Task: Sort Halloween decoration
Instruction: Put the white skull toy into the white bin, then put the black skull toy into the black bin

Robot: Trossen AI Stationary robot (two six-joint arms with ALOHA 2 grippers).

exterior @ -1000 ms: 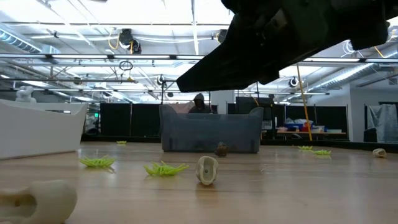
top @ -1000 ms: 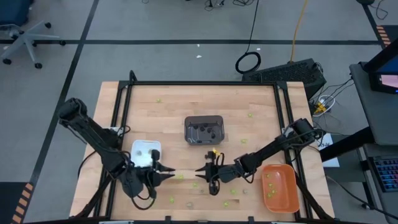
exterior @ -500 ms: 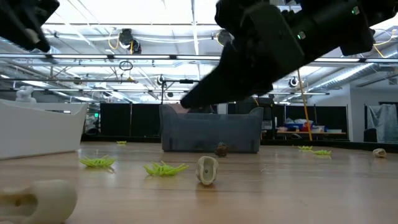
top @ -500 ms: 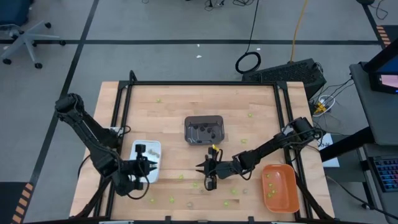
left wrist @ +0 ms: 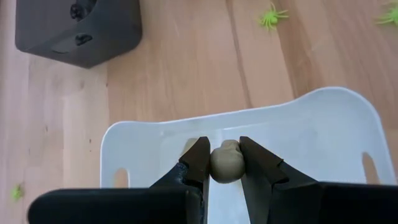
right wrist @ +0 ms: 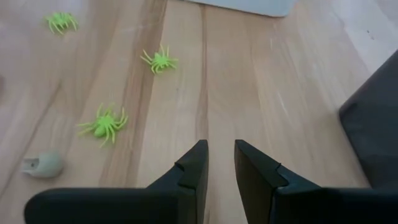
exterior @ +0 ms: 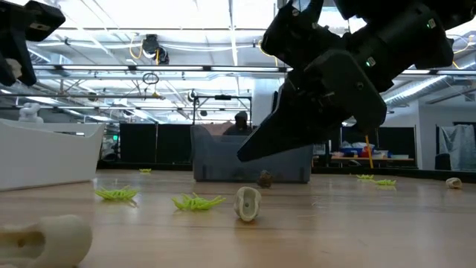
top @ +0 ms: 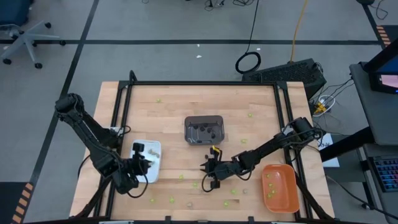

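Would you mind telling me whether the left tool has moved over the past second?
Yes. In the high view the left tool has pulled back from the bare wood toward the table's left side and now sits over the white tray, holding a tan trinket.

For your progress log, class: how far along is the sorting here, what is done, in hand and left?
Done: green pieces lie in the orange tray and dark ones in the grey tray. In hand: the left gripper holds a pale tan trinket above the white tray. The right gripper is empty, jaws slightly apart, above the table. Left: green spiders and a tan piece on the wood.
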